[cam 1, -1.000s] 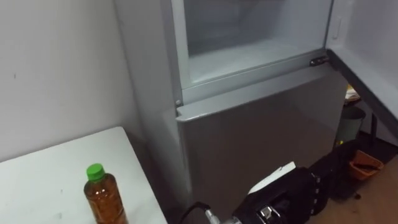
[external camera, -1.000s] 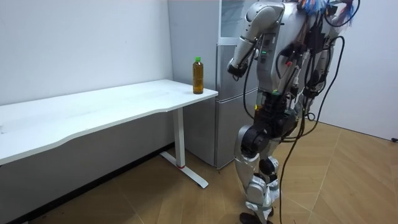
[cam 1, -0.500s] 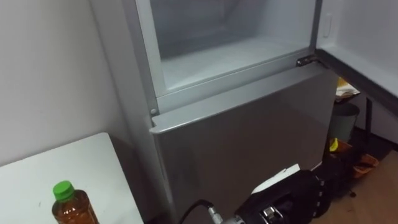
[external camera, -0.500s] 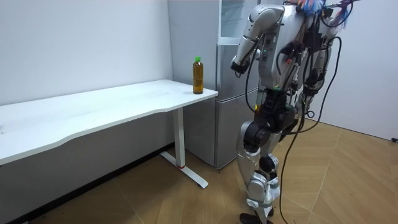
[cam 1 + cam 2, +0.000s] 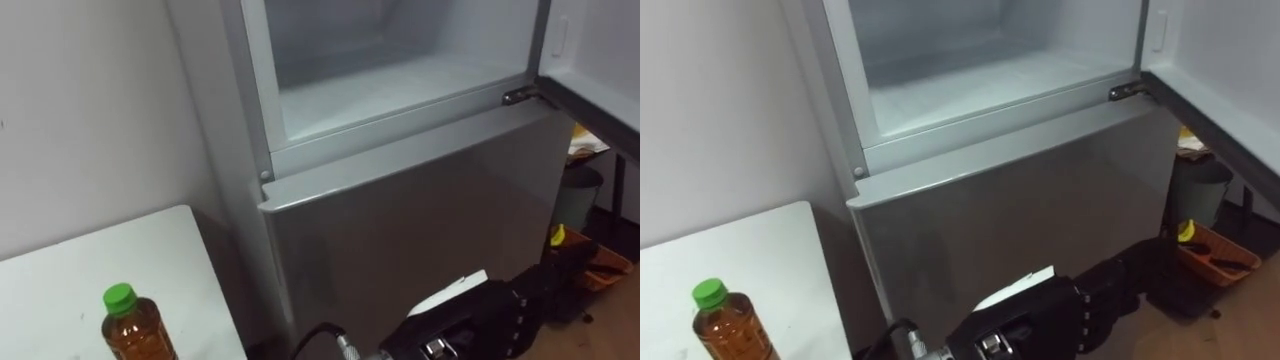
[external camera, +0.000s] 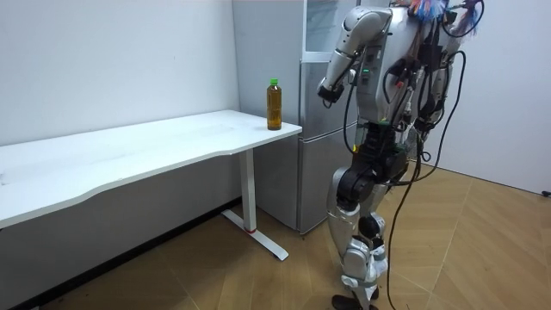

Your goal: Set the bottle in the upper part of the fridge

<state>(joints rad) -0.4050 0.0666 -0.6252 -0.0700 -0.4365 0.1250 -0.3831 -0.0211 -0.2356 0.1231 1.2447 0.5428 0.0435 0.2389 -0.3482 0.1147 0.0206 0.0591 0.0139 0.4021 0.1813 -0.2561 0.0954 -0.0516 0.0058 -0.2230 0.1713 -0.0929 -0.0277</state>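
The bottle (image 5: 130,325) holds amber liquid under a green cap and stands upright near the corner of the white table (image 5: 170,260), at my lower left. Neither hand touches it. The fridge's upper compartment (image 5: 390,85) stands open and bare, straight ahead above the closed grey lower door (image 5: 420,210). My left hand (image 5: 475,315) is a dark shape low in front of my chest, well right of the bottle. In the room view I stand before the fridge with the left hand (image 6: 325,89) raised, and the bottle (image 6: 274,104) is on the table end beside it.
The upper fridge door (image 5: 600,100) swings out along the right edge. Beyond it on the floor are a dark bin (image 5: 580,190) and an orange object (image 5: 605,265). A white wall backs the table. A narrow gap separates the table from the fridge side.
The eye view has swung to the right and back a little to the left, so the camera moved. The bottle stays on the table. My left hand keeps its place before my chest.
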